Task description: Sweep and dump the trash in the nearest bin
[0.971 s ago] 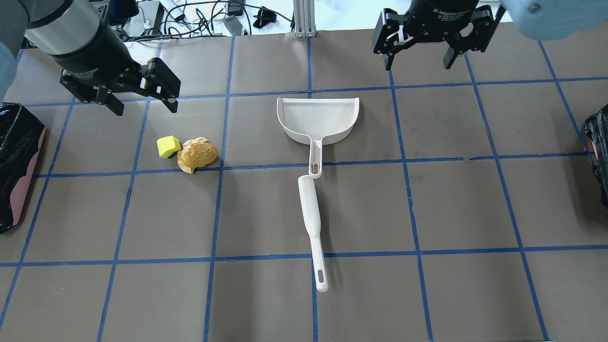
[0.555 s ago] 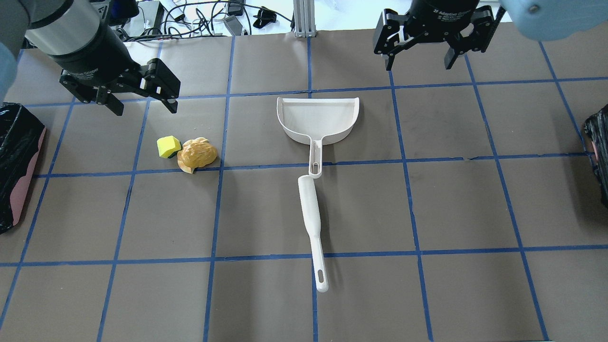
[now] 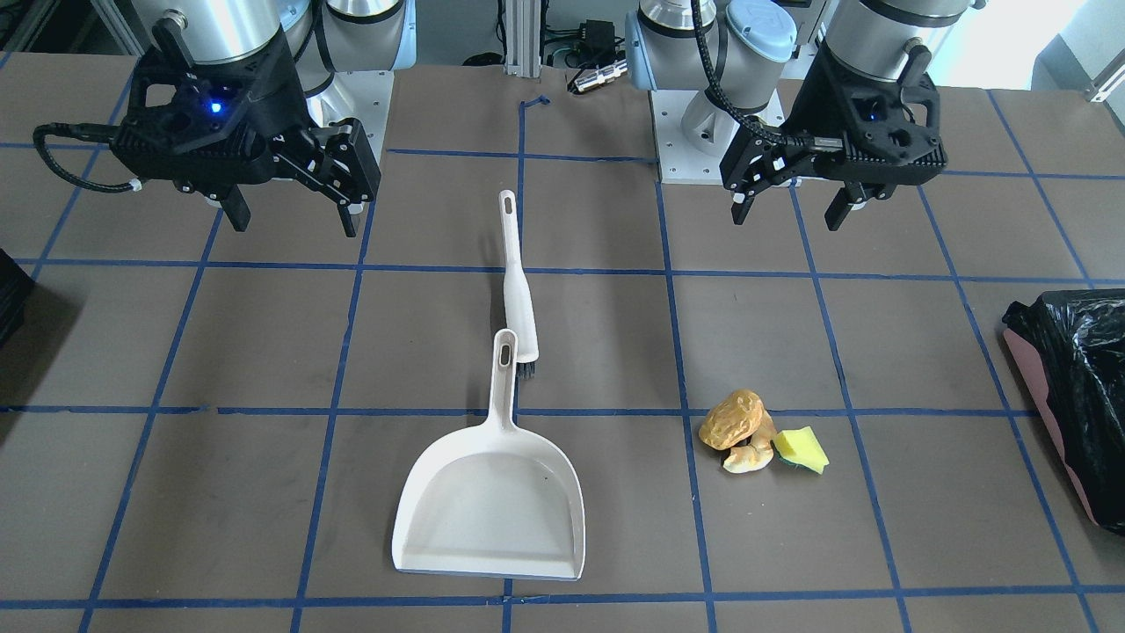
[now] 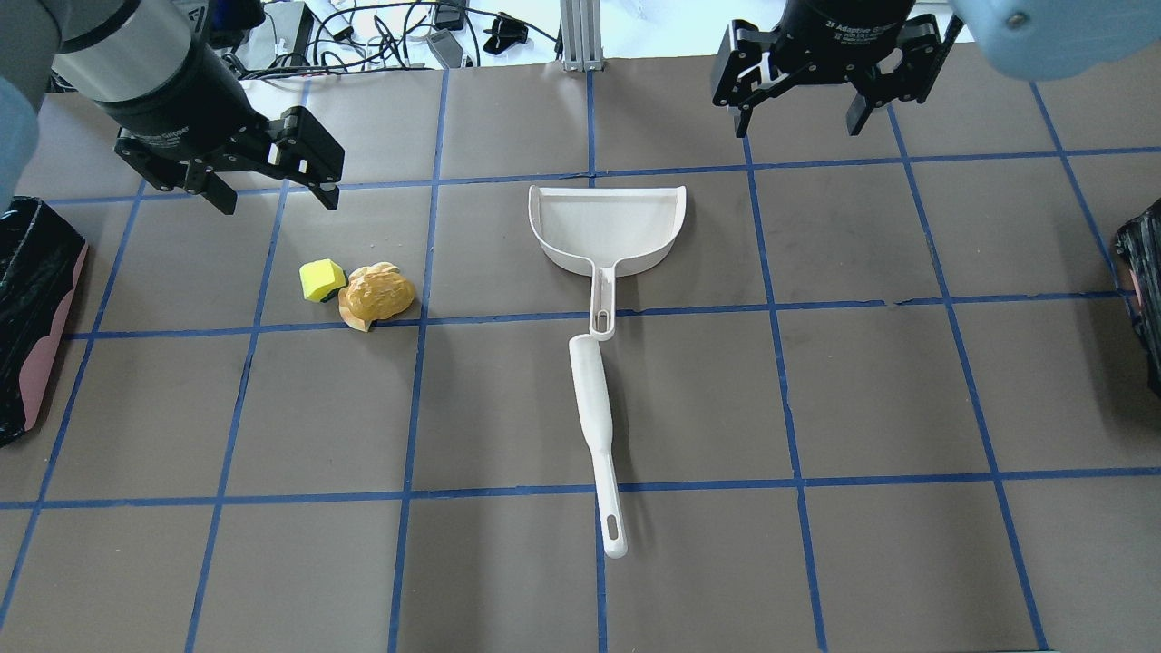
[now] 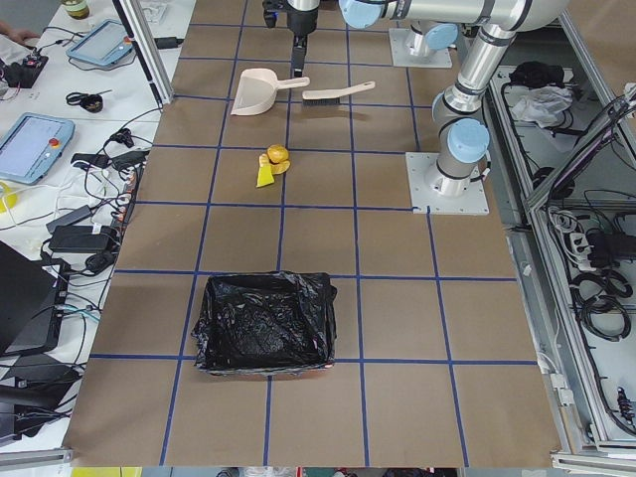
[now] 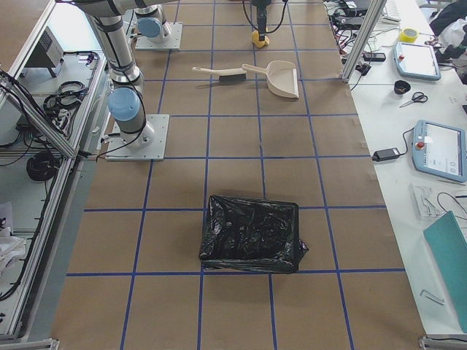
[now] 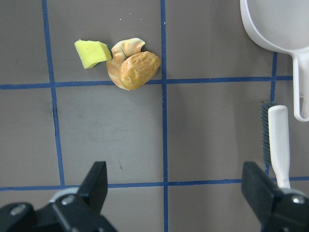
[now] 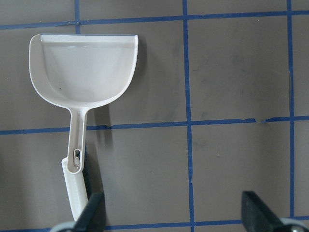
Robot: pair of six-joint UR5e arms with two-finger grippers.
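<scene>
The trash (image 4: 363,292) is a small pile on the brown table: a yellow sponge wedge (image 7: 92,53), an orange-brown lumpy piece (image 7: 139,70) and a pale crust piece (image 3: 747,459). My left gripper (image 4: 277,201) hangs open above the table just beyond the pile, holding nothing. The bin (image 4: 53,349) with a pink side and a black bag sits at the table's left end (image 3: 1043,397). A white dustpan (image 4: 603,227) and a white brush (image 4: 594,426) lie mid-table, the dustpan's handle end meeting the brush's head. My right gripper (image 4: 795,122) is open and empty, beyond and right of the dustpan (image 8: 82,67).
A second black-bagged bin (image 4: 1143,290) stands at the table's right end. Blue tape lines grid the table. Cables and devices lie past the far edge (image 4: 390,32). Side benches carry tablets and tools (image 5: 35,144).
Neither gripper has really moved. The trash, dustpan and brush have not moved.
</scene>
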